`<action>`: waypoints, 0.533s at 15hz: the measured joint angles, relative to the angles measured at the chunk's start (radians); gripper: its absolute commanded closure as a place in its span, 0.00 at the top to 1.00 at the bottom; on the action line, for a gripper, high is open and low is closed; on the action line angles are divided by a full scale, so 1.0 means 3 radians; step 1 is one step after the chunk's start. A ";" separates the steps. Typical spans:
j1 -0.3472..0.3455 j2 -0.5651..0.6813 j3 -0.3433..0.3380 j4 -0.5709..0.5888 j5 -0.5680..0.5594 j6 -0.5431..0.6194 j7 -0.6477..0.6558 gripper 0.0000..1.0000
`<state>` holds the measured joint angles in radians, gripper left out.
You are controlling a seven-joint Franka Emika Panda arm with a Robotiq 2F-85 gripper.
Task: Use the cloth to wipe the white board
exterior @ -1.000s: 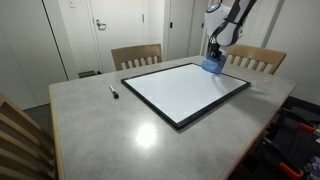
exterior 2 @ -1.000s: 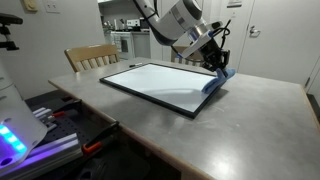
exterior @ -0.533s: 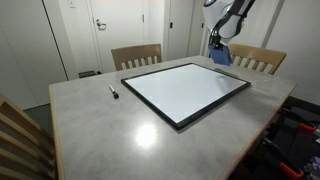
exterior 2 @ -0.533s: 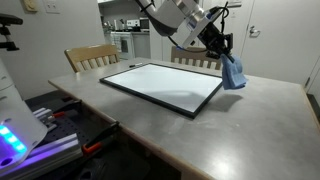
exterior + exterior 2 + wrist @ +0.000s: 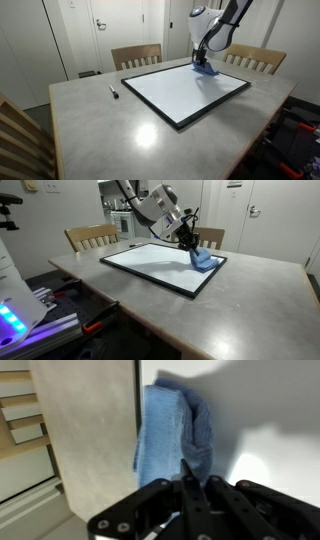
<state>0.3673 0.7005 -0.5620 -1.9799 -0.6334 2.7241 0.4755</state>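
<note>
My pincer [image 5: 187, 472] is clenched on the cloth [image 5: 172, 425]. In the wrist view my two fingers stand tight together, with a fold of the blue cloth nipped between their tips. The rest of the cloth spreads out just ahead of them, bunched and doubled over. It lies on the board [image 5: 262, 410]. One long side of the cloth runs along the board's dark frame [image 5: 137, 390], and the grey worktop [image 5: 85, 430] starts just past that.

In both exterior views I reach down from above. My pincer [image 5: 204, 62] points at the board [image 5: 185, 93] and the cloth [image 5: 206, 70] sits directly beneath it, touching the white surface. The cloth is at the board's far edge, near one corner and well away from the middle. From the other side my pincer [image 5: 192, 246] leans in at a tilt. There the cloth [image 5: 204, 260] forms a small heap under and slightly beyond my fingertips, close to the frame at a far corner of the board [image 5: 155, 262].

The board lies flat on the worktop [image 5: 100, 125], lined up with its edges. A marker [image 5: 113, 92] lies on the bare worktop, well apart from the cloth and off the board. A chair [image 5: 136, 55] stands at the far side, and a second chair [image 5: 257, 59] is behind my arm.
</note>
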 measured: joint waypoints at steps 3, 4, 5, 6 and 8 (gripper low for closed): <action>-0.0158 0.0027 0.0241 -0.0091 0.0038 0.0158 0.0016 0.01; -0.0197 -0.0005 0.0272 -0.0113 0.0058 0.0169 0.0001 0.01; -0.0239 -0.0048 0.0304 -0.0153 0.0078 0.0191 -0.0008 0.01; -0.0275 -0.0084 0.0325 -0.0202 0.0107 0.0213 -0.0013 0.01; -0.0333 -0.0180 0.0362 -0.0331 0.0172 0.0247 -0.0035 0.01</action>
<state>0.2673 0.6467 -0.4535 -2.0793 -0.5818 2.7982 0.4650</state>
